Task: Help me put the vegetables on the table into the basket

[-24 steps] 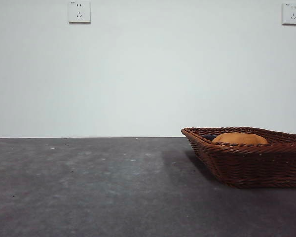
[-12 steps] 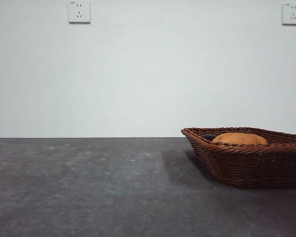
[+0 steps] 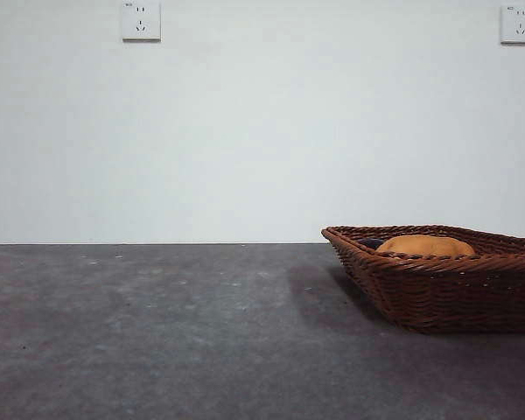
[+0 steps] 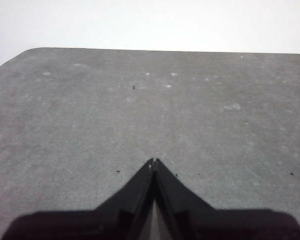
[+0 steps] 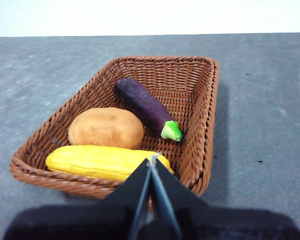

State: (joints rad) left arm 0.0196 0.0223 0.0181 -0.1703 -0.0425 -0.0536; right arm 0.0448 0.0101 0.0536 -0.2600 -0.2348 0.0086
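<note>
The basket (image 5: 200, 105) stands on the table (image 3: 157, 332) and holds all 3 vegetables. Inside the basket, the corn (image 5: 97, 162) lies along the wall nearest to the right gripper (image 5: 153, 159). The potato (image 5: 106, 128) lies just beside the corn, and the eggplant (image 5: 142, 107) lies slanted next to the potato, its green stem toward the basket's side wall. The right gripper hangs above the near rim of the basket, its 2 jaws pressed together and empty. The left gripper (image 4: 153, 162) is away from the basket over bare table, its 2 jaws also together, holding nothing.
</note>
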